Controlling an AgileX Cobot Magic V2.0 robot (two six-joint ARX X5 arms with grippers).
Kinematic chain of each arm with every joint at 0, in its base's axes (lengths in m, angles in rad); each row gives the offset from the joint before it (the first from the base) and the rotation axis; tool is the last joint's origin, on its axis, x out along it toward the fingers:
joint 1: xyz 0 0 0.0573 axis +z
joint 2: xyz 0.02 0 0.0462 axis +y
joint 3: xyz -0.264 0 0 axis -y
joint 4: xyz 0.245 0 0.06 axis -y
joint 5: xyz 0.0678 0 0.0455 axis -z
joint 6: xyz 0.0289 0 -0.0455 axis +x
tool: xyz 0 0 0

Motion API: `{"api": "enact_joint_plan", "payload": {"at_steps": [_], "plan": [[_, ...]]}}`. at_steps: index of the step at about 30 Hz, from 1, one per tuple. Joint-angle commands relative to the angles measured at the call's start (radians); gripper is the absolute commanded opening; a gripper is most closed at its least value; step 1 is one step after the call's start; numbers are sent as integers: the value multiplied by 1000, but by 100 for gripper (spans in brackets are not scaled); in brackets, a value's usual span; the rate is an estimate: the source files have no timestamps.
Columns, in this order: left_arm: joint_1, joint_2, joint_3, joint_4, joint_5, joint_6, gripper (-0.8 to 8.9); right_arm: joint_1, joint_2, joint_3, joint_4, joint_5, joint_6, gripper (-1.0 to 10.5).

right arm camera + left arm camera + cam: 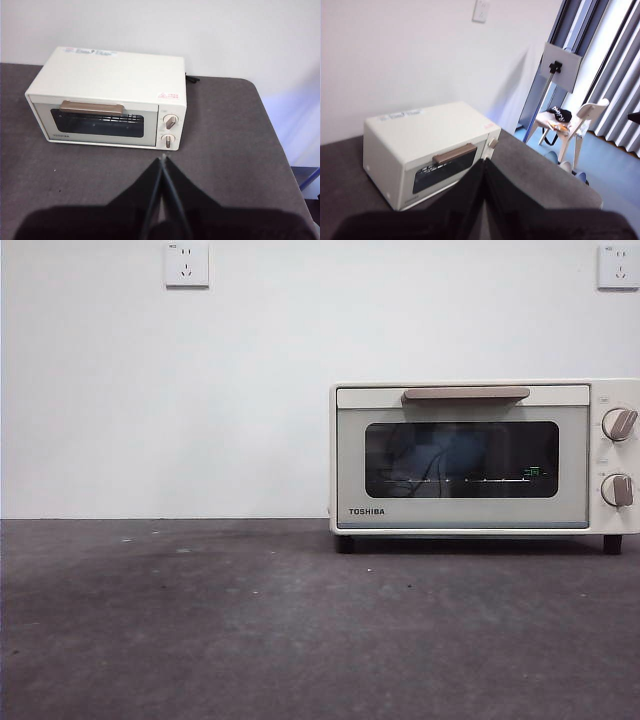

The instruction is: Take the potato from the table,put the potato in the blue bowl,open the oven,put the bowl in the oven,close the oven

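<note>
The oven (483, 458) stands shut on the table (200, 630). Neither potato nor blue bowl appears in any view. The left gripper (484, 167) and right gripper (163, 165) hang high, jaws pressed together, holding nothing. Judgement: locate the potato first. Wall sockets (187, 264) pose no obstruction.

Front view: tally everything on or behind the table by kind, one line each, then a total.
Oven: 1
Oven knobs: 2
Oven handle: 1
Wall sockets: 2
Table: 1
Total: 7
No potato or bowl shows in this view.
</note>
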Motion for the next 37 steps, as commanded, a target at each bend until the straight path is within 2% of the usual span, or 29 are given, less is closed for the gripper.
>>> {"api": "enact_joint_plan", "payload": {"at_steps": [1, 3, 5, 7, 10, 13, 18, 21, 25, 28, 32, 35, 37], "plan": [[11, 8, 0, -15, -35, 167, -4, 1, 21, -4, -22, 1, 11, 0], [31, 11, -11, -44, -145, 365, -4, 1, 43, -4, -22, 2, 11, 0], [60, -8, -63, -58, -236, 485, -4, 1, 66, -4, -22, 1, 11, 0], [106, -47, -158, -10, -261, 546, -4, 1, 93, -4, -22, 2, 11, 0], [185, -148, -367, 146, -220, 510, -4, 1, 136, -4, -22, 2, 11, 0], [248, -291, -646, 382, -233, 440, -4, 1, 196, -4, -22, 2, 11, 0], [293, -506, -1037, 713, -227, 444, -4, 1, 296, -3, -22, 1, 11, 0], [311, -618, -1219, 824, -195, 441, -4, 1, 367, -3, -22, 1, 11, 0], [353, -723, -1373, 853, -199, 439, -4, 1, 462, -3, -22, 2, 11, 0], [385, -780, -1457, 850, -199, 400, -4, 1, 531, -3, -22, 2, 11, 0], [394, -843, -1542, 846, -204, 319, -4, 1, 617, -3, -21, 1, 11, 0], [390, -884, -1596, 846, -248, 227, -4, 1, 672, -3, -10, 2, 11, 0], [391, -908, -1604, 790, -280, 174, -4, 0, 700, -3, 13, 1, 11, 0]]}}
